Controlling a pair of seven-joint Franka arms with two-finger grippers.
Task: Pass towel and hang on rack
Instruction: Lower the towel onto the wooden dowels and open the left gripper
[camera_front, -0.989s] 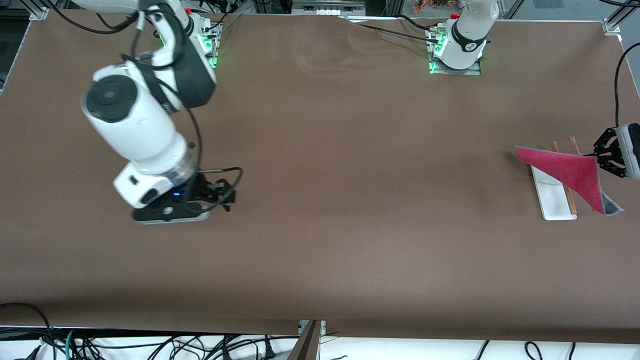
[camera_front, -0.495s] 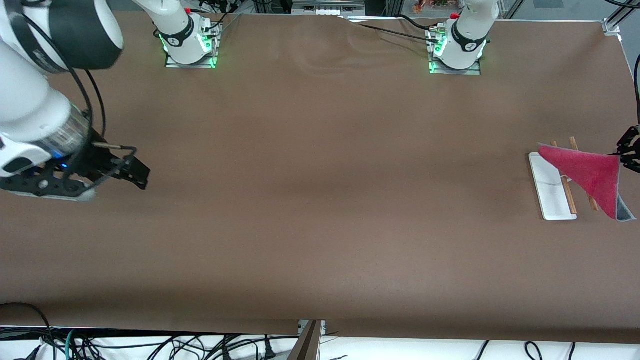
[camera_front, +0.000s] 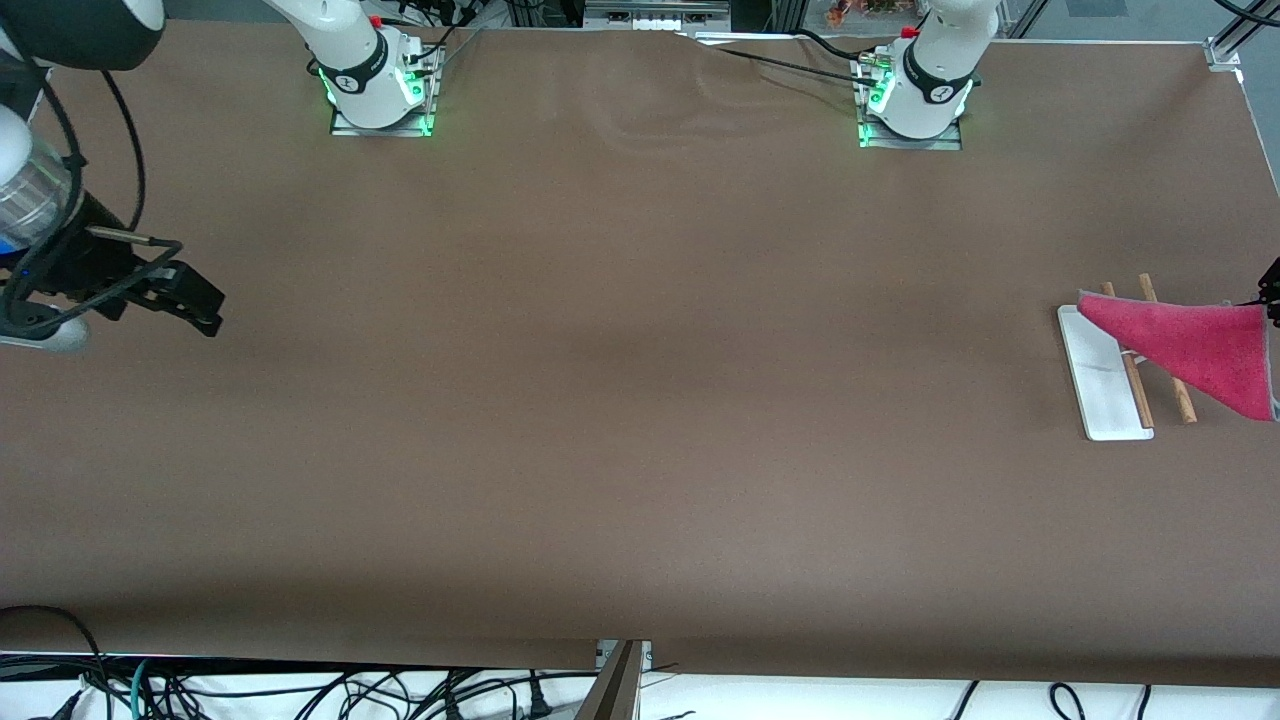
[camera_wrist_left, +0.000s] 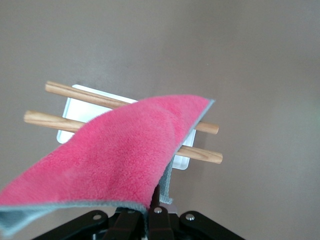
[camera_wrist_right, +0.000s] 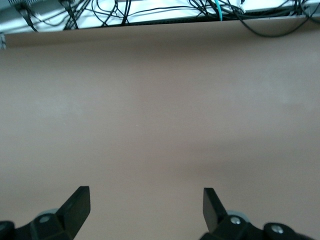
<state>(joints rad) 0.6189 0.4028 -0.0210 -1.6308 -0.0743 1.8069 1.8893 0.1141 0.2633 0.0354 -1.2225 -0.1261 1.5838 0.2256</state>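
The right gripper (camera_front: 205, 312) has pulled back to its table end, fingers spread and empty, while the left gripper (camera_front: 1274, 297) — pinching the towel (camera_front: 1195, 345) — has drawn it flatter over the rack's (camera_front: 1110, 385) 2 rods.

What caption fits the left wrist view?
Left gripper holds the pink towel draped across the rack's two wooden rods.
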